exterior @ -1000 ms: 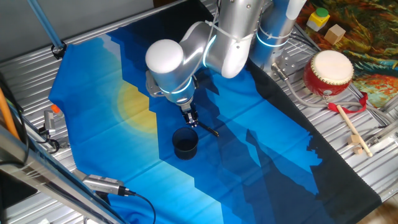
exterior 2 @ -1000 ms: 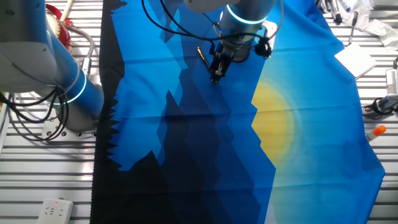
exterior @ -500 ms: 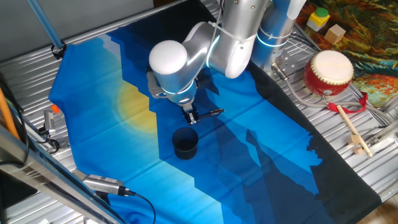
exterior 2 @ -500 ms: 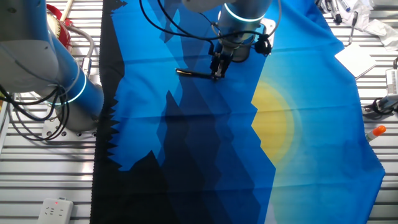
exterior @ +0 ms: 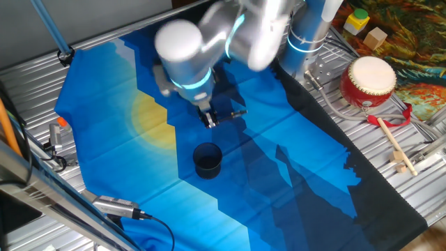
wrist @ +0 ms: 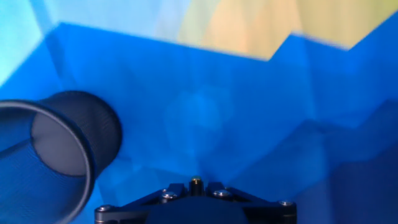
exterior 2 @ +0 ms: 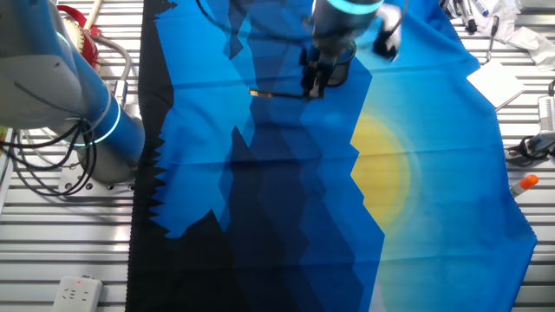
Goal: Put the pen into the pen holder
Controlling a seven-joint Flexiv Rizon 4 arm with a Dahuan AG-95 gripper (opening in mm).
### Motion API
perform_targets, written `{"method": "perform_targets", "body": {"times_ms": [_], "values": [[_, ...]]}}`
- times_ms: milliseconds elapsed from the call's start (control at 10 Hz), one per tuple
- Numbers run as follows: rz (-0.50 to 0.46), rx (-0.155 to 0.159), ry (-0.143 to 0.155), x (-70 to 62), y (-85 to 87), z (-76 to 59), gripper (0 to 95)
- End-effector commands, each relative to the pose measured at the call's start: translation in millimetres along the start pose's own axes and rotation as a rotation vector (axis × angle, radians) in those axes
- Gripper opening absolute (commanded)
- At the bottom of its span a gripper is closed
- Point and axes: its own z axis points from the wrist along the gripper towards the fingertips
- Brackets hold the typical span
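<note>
My gripper (exterior: 210, 122) is shut on the thin black pen (exterior: 233, 113), which sticks out sideways to the right, above the blue cloth. The pen holder (exterior: 208, 160), a short dark round cup, stands upright on the cloth just in front of the gripper and apart from it. In the other fixed view the gripper (exterior 2: 310, 90) holds the pen (exterior 2: 273, 94) level, pointing left; the cup is partly hidden there. In the hand view the pen's end (wrist: 196, 182) shows between the fingers, and the pen holder (wrist: 62, 143) lies at the left.
A red drum with a white top (exterior: 368, 81) and a wooden drumstick (exterior: 394, 143) lie at the right on the metal table. Toy blocks (exterior: 357, 21) sit at the back right. The robot base (exterior 2: 95, 130) stands beside the cloth. An orange-capped marker (exterior 2: 523, 184) lies off the cloth.
The gripper has risen and drawn back from the cup with the pen in it. The pen has swung sideways from pointing front-right to pointing right.
</note>
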Motion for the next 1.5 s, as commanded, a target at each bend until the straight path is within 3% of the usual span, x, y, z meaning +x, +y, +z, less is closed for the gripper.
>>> {"method": "perform_targets", "body": {"times_ms": [100, 200, 600, 900, 1100, 1500], "values": [[-0.031, 0.003, 0.022, -17.4, 3.2, -55.1, 0.0], [-0.037, 0.001, 0.023, -27.8, 5.0, -71.4, 0.0], [-0.003, -0.008, 0.025, -53.6, 19.0, -92.8, 0.0], [0.043, -0.038, 0.022, -73.2, 29.9, -89.3, 0.0], [0.09, -0.08, 0.031, -83.3, 37.0, -82.1, 0.0], [0.121, -0.087, 0.032, -78.0, 59.0, -71.2, 0.0]]}}
